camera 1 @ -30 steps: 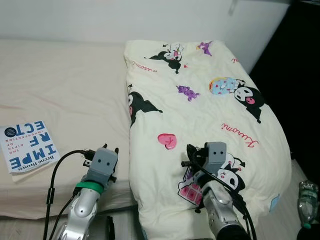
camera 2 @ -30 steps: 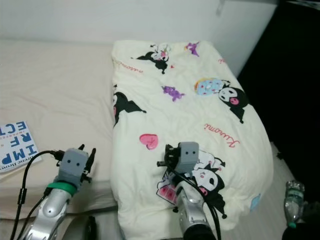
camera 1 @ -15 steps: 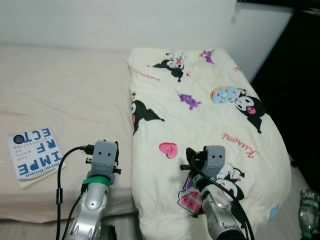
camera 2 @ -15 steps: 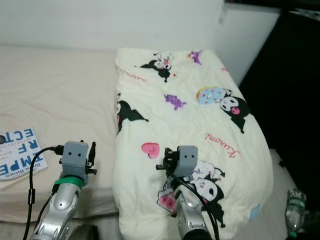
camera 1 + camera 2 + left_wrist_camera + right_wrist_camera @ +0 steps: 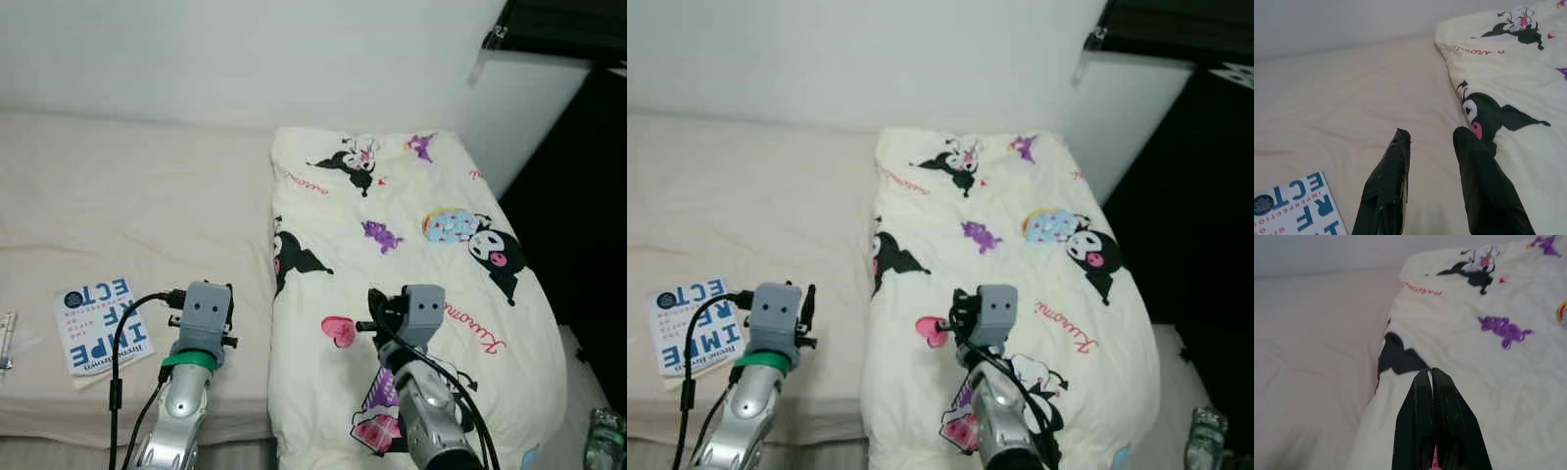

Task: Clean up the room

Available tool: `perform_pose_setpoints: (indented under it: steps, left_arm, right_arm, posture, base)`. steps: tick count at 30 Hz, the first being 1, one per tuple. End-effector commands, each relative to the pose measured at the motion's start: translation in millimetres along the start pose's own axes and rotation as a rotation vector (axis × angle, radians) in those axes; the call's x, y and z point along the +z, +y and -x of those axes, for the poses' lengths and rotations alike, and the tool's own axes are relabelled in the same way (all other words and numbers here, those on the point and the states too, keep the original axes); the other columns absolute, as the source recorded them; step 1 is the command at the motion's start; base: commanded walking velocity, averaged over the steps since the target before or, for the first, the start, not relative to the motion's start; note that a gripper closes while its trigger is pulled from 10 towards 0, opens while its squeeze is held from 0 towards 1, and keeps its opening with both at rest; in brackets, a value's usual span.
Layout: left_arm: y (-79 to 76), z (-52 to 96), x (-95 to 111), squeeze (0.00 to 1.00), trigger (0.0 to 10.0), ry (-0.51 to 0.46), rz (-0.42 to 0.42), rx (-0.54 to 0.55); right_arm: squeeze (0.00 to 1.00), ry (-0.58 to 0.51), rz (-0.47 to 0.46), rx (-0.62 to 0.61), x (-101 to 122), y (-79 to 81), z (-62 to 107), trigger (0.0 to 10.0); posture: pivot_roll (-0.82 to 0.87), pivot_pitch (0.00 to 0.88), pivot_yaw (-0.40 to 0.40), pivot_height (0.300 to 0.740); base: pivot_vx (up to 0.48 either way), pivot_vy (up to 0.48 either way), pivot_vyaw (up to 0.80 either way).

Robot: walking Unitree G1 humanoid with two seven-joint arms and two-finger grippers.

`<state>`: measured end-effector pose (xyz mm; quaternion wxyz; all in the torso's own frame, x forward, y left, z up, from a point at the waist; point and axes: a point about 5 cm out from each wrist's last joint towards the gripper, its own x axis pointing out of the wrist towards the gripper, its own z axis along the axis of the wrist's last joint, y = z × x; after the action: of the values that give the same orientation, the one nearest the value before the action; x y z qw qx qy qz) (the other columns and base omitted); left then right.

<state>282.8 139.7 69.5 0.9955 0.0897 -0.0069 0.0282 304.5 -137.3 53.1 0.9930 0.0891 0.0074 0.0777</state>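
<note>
A cream quilt [image 5: 411, 225] printed with cartoon characters lies folded along the right side of the bed. A white book with blue letters [image 5: 101, 325] rests on the beige sheet [image 5: 127, 196] near the front left. My left gripper [image 5: 1432, 131] is open and holds nothing; it hovers over the sheet between the book [image 5: 1295, 210] and the quilt's edge [image 5: 1508, 73]. My right gripper [image 5: 1429, 370] is shut with nothing visible in it, and hangs above the quilt [image 5: 1488, 333] near its front half.
A clear plastic bottle [image 5: 605, 436] lies on the floor at the lower right. A dark piece of furniture borders the bed's right side, and a white wall [image 5: 245, 59] runs behind it. A small metallic object [image 5: 7, 338] lies at the bed's left edge.
The whole picture has shifted, so the camera has moved: bed, quilt and book sit lower and further right. Both arms keep about the same pose.
</note>
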Motion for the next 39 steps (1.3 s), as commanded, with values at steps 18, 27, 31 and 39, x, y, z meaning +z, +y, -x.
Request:
perform_pose_setpoints:
  steps: [18,27,31,39]
  left_arm:
    - [-4.2,8.2,-16.3,0.0,10.0,0.082,-0.013,-0.039]
    - [-4.3,8.8,-15.8,0.0,10.0,0.078,-0.008,-0.036]
    - [-2.5,9.4,-16.5,0.0,10.0,0.079,-0.012,-0.025]
    - [-0.6,11.3,-17.8,0.0,10.0,0.087,-0.006,-0.014]
  right_arm:
    - [0.0,0.18,0.024,-0.052,-25.5,-11.8,11.8,10.0]
    - [0.0,0.185,0.002,-0.026,-24.8,-9.2,8.9,10.0]
    - [0.0,0.209,0.023,0.017,-27.6,-3.9,9.1,10.0]
    - [0.0,0.209,0.025,0.021,-27.7,-2.7,8.5,10.0]
  posture:
    - [0.02,0.016,-0.027,0.74]
    - [0.02,0.016,-0.029,0.74]
    - [0.02,0.014,-0.03,0.74]
    - [0.03,0.017,-0.034,0.74]
  base:
    - [0.0,0.0,-0.03]
    - [0.0,0.0,-0.77]
    - [0.0,0.0,0.0]
    - [0.0,0.0,0.0]
